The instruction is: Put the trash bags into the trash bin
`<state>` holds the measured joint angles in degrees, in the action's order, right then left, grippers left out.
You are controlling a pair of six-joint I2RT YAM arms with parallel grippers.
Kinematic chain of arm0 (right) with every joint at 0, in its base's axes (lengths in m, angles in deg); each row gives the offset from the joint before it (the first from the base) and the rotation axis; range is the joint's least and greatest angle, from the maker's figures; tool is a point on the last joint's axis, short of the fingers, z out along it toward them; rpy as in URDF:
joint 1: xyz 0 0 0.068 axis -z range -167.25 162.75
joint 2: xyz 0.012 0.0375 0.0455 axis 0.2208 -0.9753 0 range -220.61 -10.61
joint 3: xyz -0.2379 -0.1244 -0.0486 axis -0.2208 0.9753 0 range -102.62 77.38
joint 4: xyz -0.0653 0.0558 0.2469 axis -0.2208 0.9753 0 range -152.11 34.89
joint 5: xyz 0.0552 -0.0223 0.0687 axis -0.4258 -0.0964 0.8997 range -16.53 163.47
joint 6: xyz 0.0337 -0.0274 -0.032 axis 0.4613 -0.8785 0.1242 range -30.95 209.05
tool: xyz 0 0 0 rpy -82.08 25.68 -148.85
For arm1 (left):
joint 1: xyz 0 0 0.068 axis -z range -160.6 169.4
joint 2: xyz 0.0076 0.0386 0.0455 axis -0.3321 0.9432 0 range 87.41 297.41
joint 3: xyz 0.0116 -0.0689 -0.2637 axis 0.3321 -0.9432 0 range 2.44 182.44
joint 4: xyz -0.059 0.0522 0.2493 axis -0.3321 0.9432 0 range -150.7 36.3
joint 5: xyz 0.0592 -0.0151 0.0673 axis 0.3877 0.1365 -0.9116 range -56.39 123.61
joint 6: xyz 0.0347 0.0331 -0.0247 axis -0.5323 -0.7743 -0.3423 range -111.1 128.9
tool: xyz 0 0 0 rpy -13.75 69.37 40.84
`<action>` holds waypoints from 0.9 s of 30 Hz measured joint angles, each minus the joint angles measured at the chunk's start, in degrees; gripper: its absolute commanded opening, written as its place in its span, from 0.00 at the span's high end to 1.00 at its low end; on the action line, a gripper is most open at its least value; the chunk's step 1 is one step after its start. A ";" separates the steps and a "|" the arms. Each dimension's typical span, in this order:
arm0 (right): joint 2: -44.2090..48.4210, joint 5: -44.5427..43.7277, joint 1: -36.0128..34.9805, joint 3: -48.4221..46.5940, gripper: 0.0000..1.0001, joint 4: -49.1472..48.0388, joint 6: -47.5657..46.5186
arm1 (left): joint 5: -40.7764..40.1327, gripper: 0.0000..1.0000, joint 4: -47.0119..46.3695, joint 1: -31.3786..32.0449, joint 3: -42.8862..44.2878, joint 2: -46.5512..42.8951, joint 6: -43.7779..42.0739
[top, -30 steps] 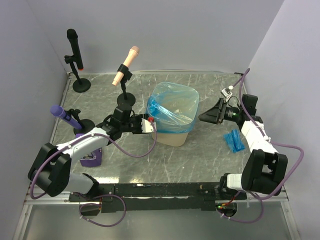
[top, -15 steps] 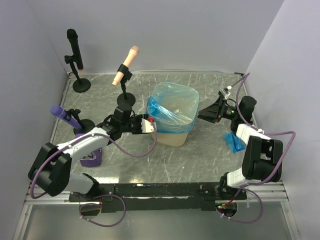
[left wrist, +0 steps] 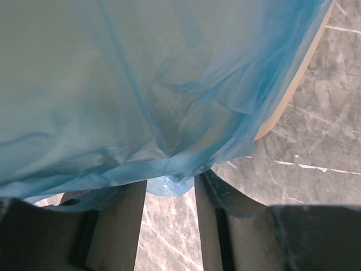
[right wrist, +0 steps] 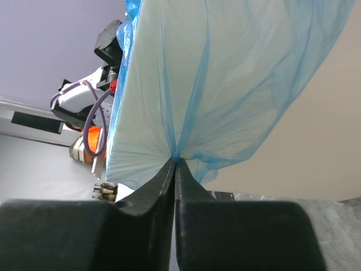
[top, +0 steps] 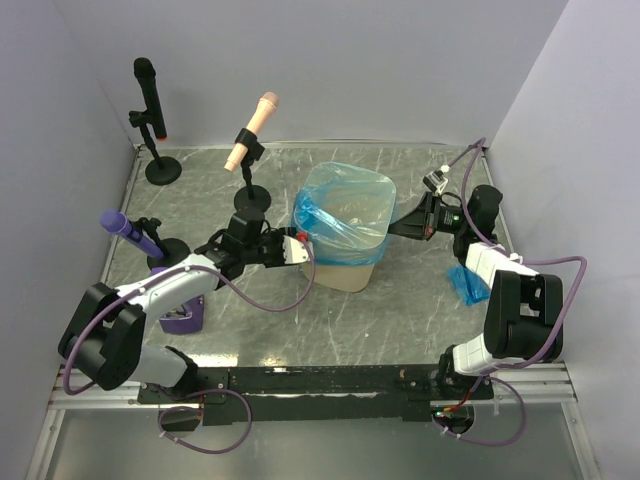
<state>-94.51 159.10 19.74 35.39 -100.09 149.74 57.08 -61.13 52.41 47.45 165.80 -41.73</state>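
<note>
**Item 1.** Cream-beige plastic trash bin, rounded-square rim tapering to a narrower base. It stands upright near the middle of the grey marbled table, between the two arms.

**Item 2.** Translucent blue plastic trash bag. It is opened into the bin, with its mouth turned over the rim and draped down the outer walls. The skirt is bunched and hangs lower on the left side. The lining looks mostly seated.

**Item 3.** Right tool. It is clenched on a pleat of the bag's skirt against the bin's right wall, and the film fans upward from the pinch. It is probably held this way to draw the hem down and taut over that rim.

**Item 4.** Left tool, at the bin's left rim. Its fingers are spread, with a bunched fold of hem at the mouth of the gap and table showing between them. Nothing appears gripped. It is likely placed to take the opposite hem.

**Item 5.** Small folded blue plastic bags. They lie flat on the table to the right of the bin, outside it, near the right arm.

**Item 6.** Black microphone, peach microphone and purple microphone, each on a stand. They stand to the left of and behind the bin, clear of the work.
</note>
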 measured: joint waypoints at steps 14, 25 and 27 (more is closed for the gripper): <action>-0.68 -8.46 0.61 -5.62 1.00 44.92 -36.96 | 2.43 1.00 -2.45 0.04 -0.90 3.02 1.03; -1.57 -11.63 1.77 -6.40 0.60 61.02 -51.34 | 1.36 0.69 -9.11 0.46 -3.48 6.12 0.96; -1.51 -9.11 2.23 -7.32 0.48 62.10 -52.35 | 0.26 0.64 -9.07 0.46 -3.87 6.10 1.18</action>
<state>-96.02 149.98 21.97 28.06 -37.99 97.39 57.34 -70.20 52.87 43.59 171.90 -40.55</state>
